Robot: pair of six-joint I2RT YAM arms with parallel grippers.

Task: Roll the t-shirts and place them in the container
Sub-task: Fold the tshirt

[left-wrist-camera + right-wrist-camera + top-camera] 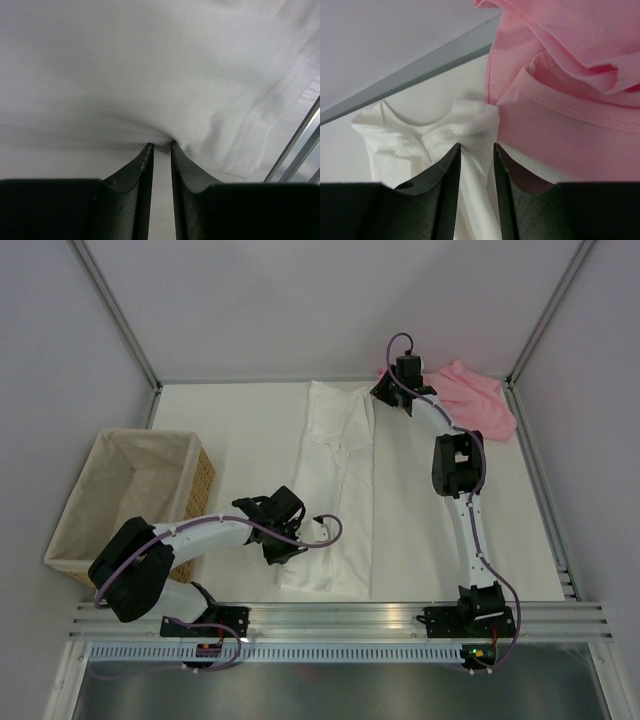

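Cloth at the table's [250, 440] near edge, the white t-shirt's [340, 480] end, is pinched in the left gripper [160, 145]. At its far collar the right gripper [476, 146] straddles a fold, whether gripping is unclear. The pink t-shirt [475, 400] lies bunched in the far right corner.
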